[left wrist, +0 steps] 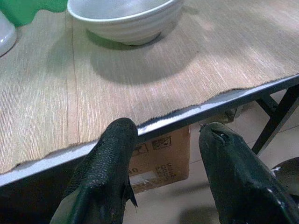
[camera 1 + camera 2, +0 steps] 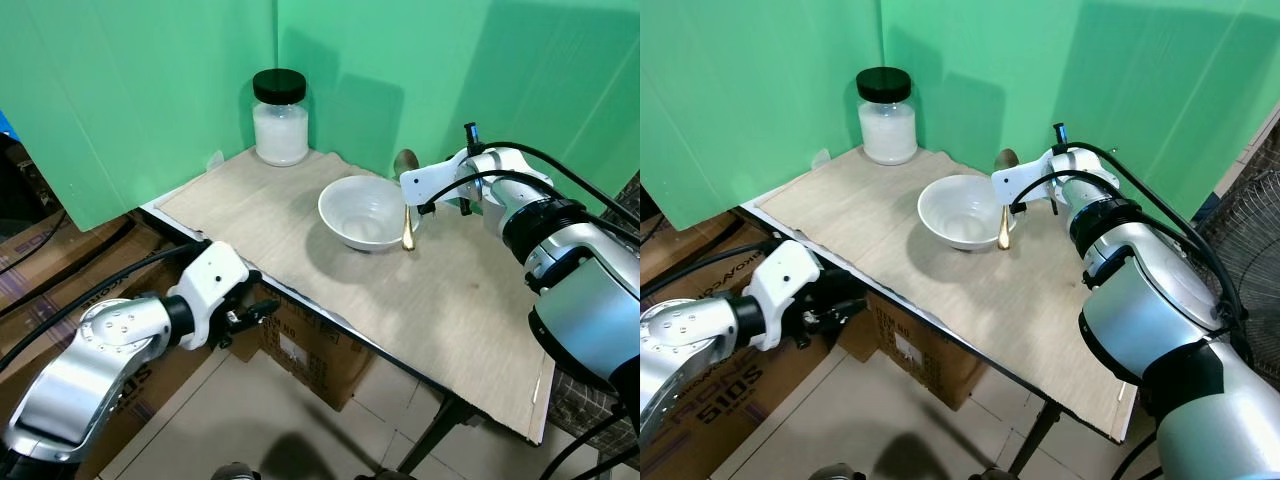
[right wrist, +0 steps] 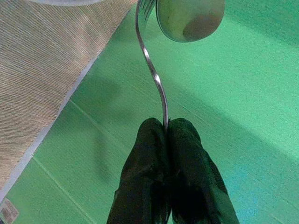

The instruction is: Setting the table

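Down at the left, the left gripper [image 1: 163, 172] hung idle by the near edge of the table [image 2: 300, 215], its two fingers spread apart and holding nothing, with cardboard boxes [image 2: 310, 355] on the floor just beneath. At the back left corner stood a jar [image 2: 280, 117] with a black lid, against the green backdrop [image 2: 150, 90]. Near the middle sat a white bowl [image 2: 363, 212], upright and seemingly empty. Just right of it, the right gripper [image 3: 167, 128] had its fingers pinched shut on the thin handle of a fork [image 3: 189, 16], carried in the air beside the bowl's right rim.

The step in hand looked to be placing the fork by the bowl. Next the arm would likely lower it flat onto the bare table right of the bowl, where room was broad. The backdrop stood close behind, so clearance there seemed tight.
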`<state>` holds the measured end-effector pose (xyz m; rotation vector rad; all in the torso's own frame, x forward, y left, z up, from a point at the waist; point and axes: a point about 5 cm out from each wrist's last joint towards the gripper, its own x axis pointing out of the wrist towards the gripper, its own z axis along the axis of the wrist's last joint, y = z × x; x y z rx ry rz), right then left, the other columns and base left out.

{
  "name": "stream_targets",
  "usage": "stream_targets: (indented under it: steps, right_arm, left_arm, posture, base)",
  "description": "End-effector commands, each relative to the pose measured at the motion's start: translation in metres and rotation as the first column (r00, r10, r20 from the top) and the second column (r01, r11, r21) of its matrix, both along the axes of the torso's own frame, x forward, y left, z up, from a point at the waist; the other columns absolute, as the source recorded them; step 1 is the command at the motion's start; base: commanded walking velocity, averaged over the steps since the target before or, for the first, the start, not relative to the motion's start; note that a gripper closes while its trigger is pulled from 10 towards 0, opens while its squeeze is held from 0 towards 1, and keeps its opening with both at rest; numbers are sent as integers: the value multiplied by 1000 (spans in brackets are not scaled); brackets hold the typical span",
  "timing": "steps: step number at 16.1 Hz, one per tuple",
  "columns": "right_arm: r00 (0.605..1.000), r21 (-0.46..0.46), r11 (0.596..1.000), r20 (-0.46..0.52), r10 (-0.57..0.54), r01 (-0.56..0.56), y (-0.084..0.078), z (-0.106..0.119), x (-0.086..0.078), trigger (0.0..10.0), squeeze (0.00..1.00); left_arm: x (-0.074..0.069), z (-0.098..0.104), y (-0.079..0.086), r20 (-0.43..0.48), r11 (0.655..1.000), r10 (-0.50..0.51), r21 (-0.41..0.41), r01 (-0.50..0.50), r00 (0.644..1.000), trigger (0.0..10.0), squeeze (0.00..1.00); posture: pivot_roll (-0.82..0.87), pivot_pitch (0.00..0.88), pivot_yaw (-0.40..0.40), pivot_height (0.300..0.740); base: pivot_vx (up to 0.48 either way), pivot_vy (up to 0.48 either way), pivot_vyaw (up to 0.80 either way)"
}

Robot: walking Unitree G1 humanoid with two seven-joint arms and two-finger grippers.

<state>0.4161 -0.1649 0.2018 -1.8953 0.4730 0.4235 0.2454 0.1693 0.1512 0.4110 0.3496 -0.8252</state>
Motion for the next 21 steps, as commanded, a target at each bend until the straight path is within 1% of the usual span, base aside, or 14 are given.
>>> stream_targets:
  steps: [1,2,3,5,7,8,9,11,13,14,16,17,18,21]
  right_arm:
    - [999,18,999,36,32,-32,8,11,3,0,0]
    - [999,41,998,28,44,-45,13,8,2,0,0]
    - [998,44,997,25,60,-61,16,6,2,0,0]
    - [997,14,997,-5,73,-73,14,-2,0,0,0]
    - [995,11,995,-10,95,-95,15,-5,-1,0,0]
    - [993,-12,994,-40,110,-111,15,-10,-2,0,0]
    - [992,-24,994,-64,105,-107,14,-13,-4,0,0]
    - [993,-91,993,-96,65,-74,2,-20,-6,0,0]
    - [994,-91,993,-92,61,-69,-1,-21,-6,0,0]
    - [995,-81,994,-84,61,-67,0,-20,-6,0,0]
    - [998,-26,998,-19,62,-62,7,-1,0,0,0]
    - [998,-16,998,-2,60,-60,7,6,1,0,0]
    - [999,-21,998,11,52,-52,5,12,3,0,0]
    - [999,-68,997,4,41,-41,-4,12,2,0,0]
  left_arm:
    - [2,2,-2,16,1000,-12,11,12,1000,10000,0]
    - [2,2,-3,18,1000,-13,8,13,1000,10000,0]
    - [2,2,-4,18,1000,-13,6,13,1000,10000,0]
    - [2,2,-3,20,1000,-10,8,9,1000,10000,0]
    - [1,1,-3,20,1000,-8,9,8,1000,10000,0]
    - [1,0,-3,19,1000,-11,13,11,1000,10000,0]
    - [2,0,-4,18,1000,-13,13,13,1000,10000,0]
    - [2,0,-4,20,1000,-14,12,14,1000,10000,0]
    - [2,0,-5,21,1000,-15,12,15,1000,10000,0]
    - [2,0,-5,21,1000,-15,11,14,1000,10000,0]
    - [1,-1,-4,20,1000,-12,15,11,1000,10000,0]
    - [2,-1,-3,21,1000,-11,17,11,1000,10000,0]
    - [2,-1,-3,21,1000,-12,19,12,1000,10000,0]
    - [3,-2,-5,21,1000,-17,21,17,1000,10000,0]
  posture:
    - [90,0,-26,740]
    - [91,0,-28,740]
    - [93,0,-30,740]
    - [97,0,-36,740]
    - [96,0,-37,740]
    - [92,0,-34,740]
    - [91,0,-35,740]
    - [92,0,-37,740]
    - [94,0,-41,740]
    - [96,0,-42,740]
    - [96,0,-41,740]
    - [96,0,-40,740]
    - [94,0,-39,740]
    - [90,0,-35,740]
  base:
    - [0,0,0]
    - [0,0,0]
    - [0,0,0]
    - [0,0,0]
    - [0,0,0]
    - [0,0,0]
    - [0,0,0]
    - [0,0,0]
    - [0,0,0]
    - [0,0,0]
    - [0,0,0]
    - [0,0,0]
    - [0,0,0]
    - [0,0,0]
